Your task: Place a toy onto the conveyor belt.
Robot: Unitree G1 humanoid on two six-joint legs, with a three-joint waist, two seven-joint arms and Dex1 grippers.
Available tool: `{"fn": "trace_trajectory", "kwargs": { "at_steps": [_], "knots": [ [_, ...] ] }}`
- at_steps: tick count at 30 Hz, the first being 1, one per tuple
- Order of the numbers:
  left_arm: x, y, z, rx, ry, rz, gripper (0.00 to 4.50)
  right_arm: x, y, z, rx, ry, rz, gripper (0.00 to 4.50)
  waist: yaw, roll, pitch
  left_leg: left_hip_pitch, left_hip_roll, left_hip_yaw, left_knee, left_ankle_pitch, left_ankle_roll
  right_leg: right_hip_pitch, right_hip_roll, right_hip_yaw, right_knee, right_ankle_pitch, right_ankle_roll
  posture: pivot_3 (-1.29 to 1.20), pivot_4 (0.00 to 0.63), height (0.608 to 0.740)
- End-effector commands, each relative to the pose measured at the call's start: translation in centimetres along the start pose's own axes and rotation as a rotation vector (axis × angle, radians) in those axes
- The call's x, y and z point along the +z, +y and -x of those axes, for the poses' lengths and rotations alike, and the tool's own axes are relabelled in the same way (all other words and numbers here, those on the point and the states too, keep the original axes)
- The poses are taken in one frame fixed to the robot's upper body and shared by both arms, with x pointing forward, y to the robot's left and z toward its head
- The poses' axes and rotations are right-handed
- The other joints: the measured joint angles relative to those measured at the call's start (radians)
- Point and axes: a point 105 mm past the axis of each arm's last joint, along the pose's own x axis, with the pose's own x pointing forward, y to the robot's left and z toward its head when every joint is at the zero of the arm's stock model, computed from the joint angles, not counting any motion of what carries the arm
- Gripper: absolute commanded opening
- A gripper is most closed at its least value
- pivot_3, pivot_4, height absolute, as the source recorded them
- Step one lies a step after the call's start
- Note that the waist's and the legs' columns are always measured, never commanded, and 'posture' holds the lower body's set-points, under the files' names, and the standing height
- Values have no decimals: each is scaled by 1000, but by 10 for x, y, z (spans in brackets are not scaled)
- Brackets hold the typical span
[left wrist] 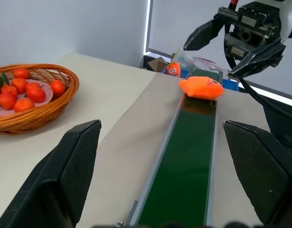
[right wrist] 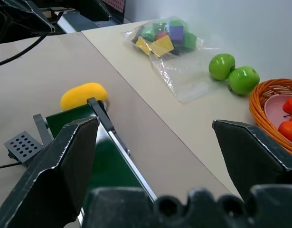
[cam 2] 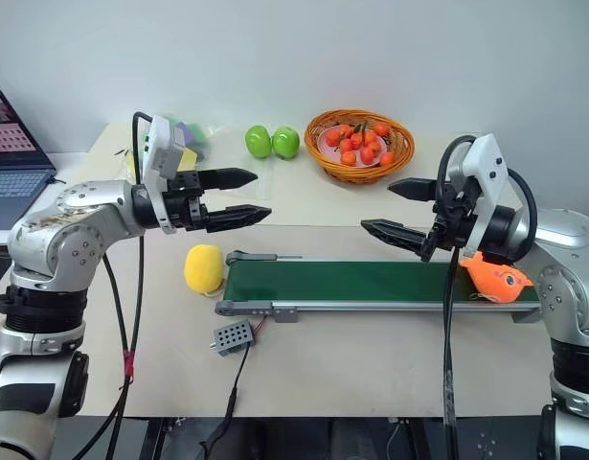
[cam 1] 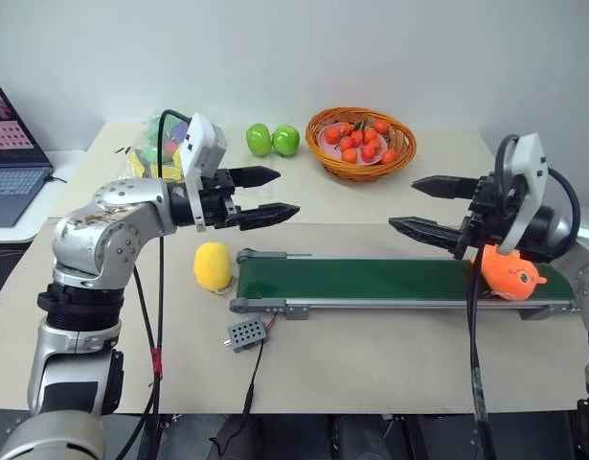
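Orange fish-shaped plush toy [cam 1: 510, 273] lies at the 3 o'clock end of the long dark green conveyor belt [cam 1: 371, 280]; left gripper [cam 1: 267, 196] and right gripper [cam 1: 420, 205] hover empty, fingers spread.

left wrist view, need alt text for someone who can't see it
An orange plush toy lies at the far end of a dark green conveyor belt, with the right gripper open above it. A wicker basket of small orange fruit sits off to one side.
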Motion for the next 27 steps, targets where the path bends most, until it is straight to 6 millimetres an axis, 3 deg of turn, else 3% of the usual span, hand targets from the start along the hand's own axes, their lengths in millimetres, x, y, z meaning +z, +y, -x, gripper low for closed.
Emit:
{"fn": "trace_trajectory", "kwargs": {
  "at_steps": [1,27],
  "knots": [
    [17,0,5,16,-47,-57,4381,11,-2,2,-7,-35,46,4500,0,0,0,0,0,0,0,0,0,0,0,0,0,0,0,0,150,738],
    [10,-2,5,3,-23,-56,4381,9,-5,1,-19,-27,62,4500,0,0,0,0,0,0,0,0,0,0,0,0,0,0,0,0,150,738]
  ]
}}
